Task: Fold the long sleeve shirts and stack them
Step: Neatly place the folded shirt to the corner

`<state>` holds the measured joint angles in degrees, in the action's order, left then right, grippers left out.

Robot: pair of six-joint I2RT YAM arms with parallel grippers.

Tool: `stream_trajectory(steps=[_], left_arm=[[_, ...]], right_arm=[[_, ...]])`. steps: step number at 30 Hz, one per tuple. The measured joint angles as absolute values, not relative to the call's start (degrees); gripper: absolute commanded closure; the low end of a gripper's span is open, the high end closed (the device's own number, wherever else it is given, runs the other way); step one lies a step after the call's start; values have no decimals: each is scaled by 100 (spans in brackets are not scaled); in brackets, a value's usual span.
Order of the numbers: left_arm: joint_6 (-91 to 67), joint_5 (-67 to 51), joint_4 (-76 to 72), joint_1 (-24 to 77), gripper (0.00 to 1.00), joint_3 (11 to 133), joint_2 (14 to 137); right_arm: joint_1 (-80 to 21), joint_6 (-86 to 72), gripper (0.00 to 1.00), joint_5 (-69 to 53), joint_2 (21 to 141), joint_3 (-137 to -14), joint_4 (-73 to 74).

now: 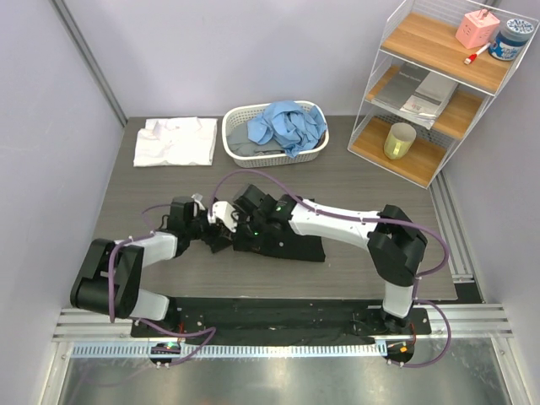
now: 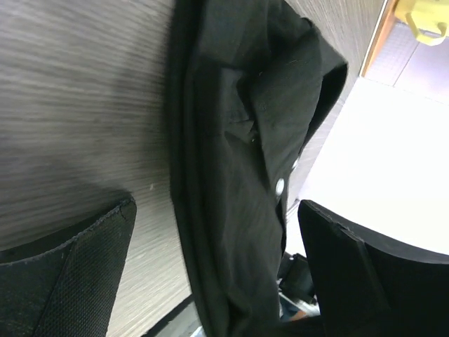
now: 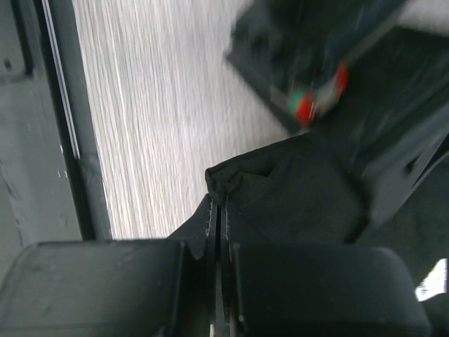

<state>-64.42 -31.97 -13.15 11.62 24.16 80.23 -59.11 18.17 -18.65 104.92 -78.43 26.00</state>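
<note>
White shirt (image 1: 173, 141): it is lying folded and flat at the back left corner of the table (image 1: 363, 181), just beside the basket.

Left arm: it is reaching from the near left edge toward the middle of the table, its wrist bending in over the left end of the black shirt.

Left gripper (image 2: 216, 207): its jaws are standing wide apart and gripping nothing. In the wrist view a rolled edge of the black shirt is running down between the two fingers (image 2: 70, 274), and bare table is showing between the left finger and the cloth.

Basket (image 1: 312, 152): it is sitting at the back middle of the table, white and slatted.

Blue shirt (image 1: 287, 125): it is lying crumpled in the basket and spilling over the rim, on top of some grey cloth.

Black shirt (image 1: 291, 245): it is lying bunched in the middle of the table under both wrists, well apart from the basket. Small white buttons (image 2: 280, 186) are showing along one fold.

Right gripper (image 3: 219, 239): its jaws are pressing tight together and pinching a thin fold of the black shirt, and the cloth is puckering just above the fingertips.

Right arm: it is stretching from the near right edge leftward across the table.

Shelf (image 1: 439, 84): it is standing at the far right, carrying a yellow cup (image 1: 399, 141).
</note>
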Motion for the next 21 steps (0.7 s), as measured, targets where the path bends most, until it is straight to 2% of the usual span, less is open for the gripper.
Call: stream_trajectory(steps=[2, 5, 6, 8, 9, 10, 11, 12, 13, 15, 16, 18, 19, 21], left_arm=[[-6541, -3190, -1396, 1221, 9, 2477, 8162], [-6615, -3120, -1417, 1227, 26, 2613, 8344], [-6646, -3087, -1428, 1227, 40, 2641, 8383], [-6567, -2974, -1332, 1225, 55, 2718, 8449], [-6547, -2954, -1253, 1214, 68, 2753, 8451], [-6508, -2963, -1162, 1177, 76, 2801, 8451], [-6431, -2971, -1011, 1149, 84, 2873, 8451], [-6331, -2989, -816, 1090, 98, 2971, 8449], [-6145, -3006, -600, 1015, 100, 3089, 8449], [-5618, -2950, 67, 851, 100, 3433, 8449], [-5225, -2869, 550, 816, 100, 3697, 8458], [-4519, -2692, 1310, 617, 100, 4211, 8471], [-4125, -2585, 1776, 510, 100, 4536, 8484], [-3334, -2344, 2467, 237, 100, 5074, 8488]], right_arm=[[-5911, 1758, 99, -1885, 10580, -8062, 2580], [-5913, 1647, 99, -1920, 10733, -8348, 2512], [-5920, 1619, 99, -1925, 10774, -8405, 2488], [-5942, 1568, 99, -1929, 10842, -8468, 2443], [-5957, 1535, 99, -1931, 10877, -8486, 2423], [-5975, 1496, 97, -1929, 10910, -8499, 2405], [-5992, 1455, 93, -1929, 10947, -8517, 2390], [-6003, 1433, 87, -1922, 10975, -8534, 2383], [-6012, 1374, 77, -1909, 11019, -8578, 2383], [-6014, 1232, 63, -1870, 11098, -8700, 2362], [-5992, 1140, 48, -1859, 11107, -8744, 2359], [-5924, 943, 35, -1887, 11098, -8814, 2357], [-5859, 864, 20, -1907, 11089, -8825, 2351], [-5610, 666, 1, -1975, 11024, -8801, 2383]])
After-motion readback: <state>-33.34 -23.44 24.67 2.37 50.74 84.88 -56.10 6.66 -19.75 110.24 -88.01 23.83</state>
